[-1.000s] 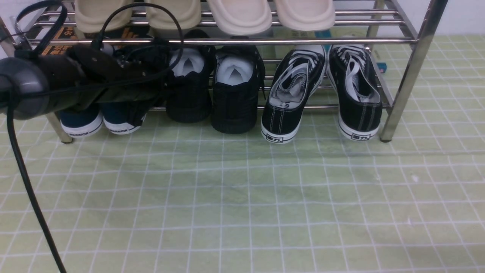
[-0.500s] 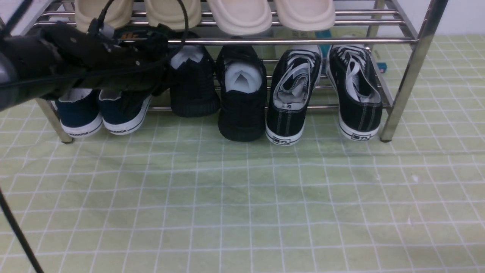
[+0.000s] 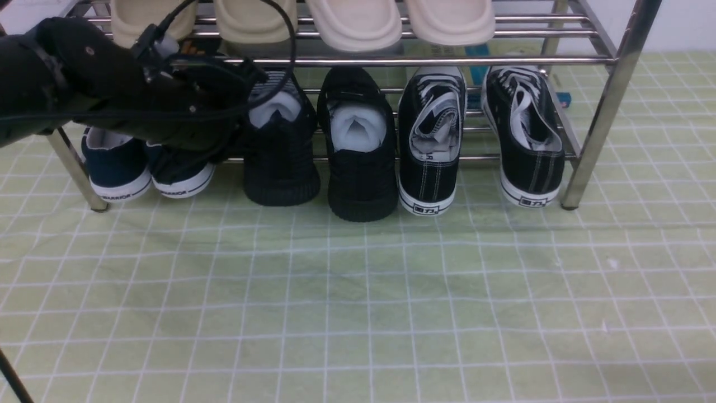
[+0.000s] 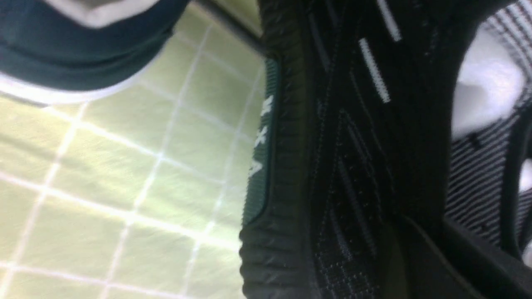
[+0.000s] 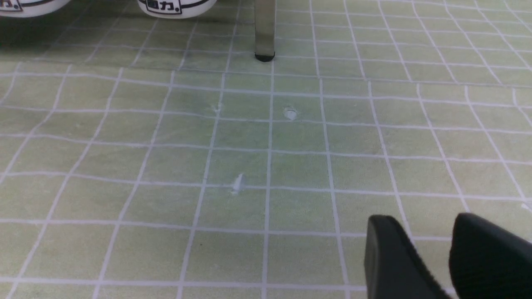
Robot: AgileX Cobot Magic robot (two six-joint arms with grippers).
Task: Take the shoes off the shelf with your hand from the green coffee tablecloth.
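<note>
Front high, facing shelf point(image 3: 607, 112); left wrist tight on shoes point(image 4: 353, 166); right wrist over tablecloth point(image 5: 266, 166), sharing leg point(image 5: 264, 29).

Your work surface: the green coffee tablecloth point(image 3: 358, 313), pale, gridded and slightly wrinkled.
You'll find the shelf point(image 3: 597, 129) standing on it by its upright legs toward the far side, and a few small white flecks point(image 5: 237, 182) on the bare cloth before it.

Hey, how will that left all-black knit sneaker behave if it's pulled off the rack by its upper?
The left black knit sneaker probably flexes at the upper, though the white paper stuffing should stop it collapsing. It likely feels light for its size. Its ribbed sole may catch on the shelf rails rather than slide.
</note>
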